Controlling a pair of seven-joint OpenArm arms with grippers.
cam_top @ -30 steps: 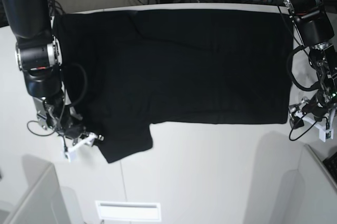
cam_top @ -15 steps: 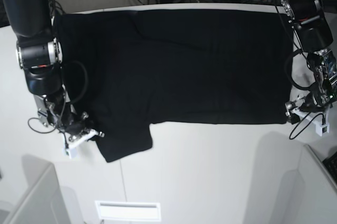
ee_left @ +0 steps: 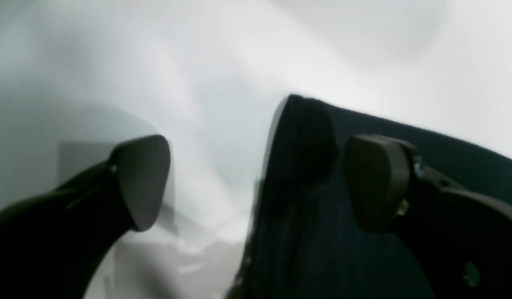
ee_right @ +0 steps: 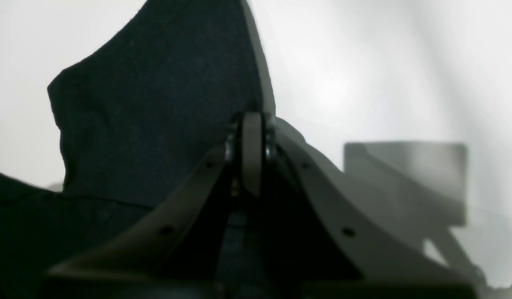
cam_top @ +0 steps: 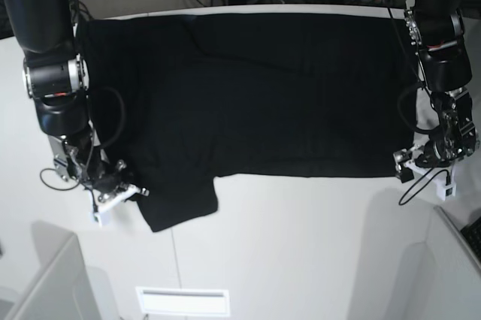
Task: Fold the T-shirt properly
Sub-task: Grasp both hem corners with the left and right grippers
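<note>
A: Nearest us, what does the right pincer (cam_top: 124,194) have?

B: It's clamped tight on the sleeve edge of the T-shirt (cam_top: 255,95).

A: And the left pincer (cam_top: 422,171)?

B: Spread wide, straddling the hem corner, cloth below its pads.

A: The shirt itself?

B: Flat across the bench (cam_top: 301,245), long axis running arm to arm.

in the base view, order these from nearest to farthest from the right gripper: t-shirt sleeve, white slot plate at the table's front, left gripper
From the right gripper:
1. T-shirt sleeve, right beside it, in its grip.
2. White slot plate, front edge of the table.
3. Left gripper, far across at the shirt's other corner.
</note>
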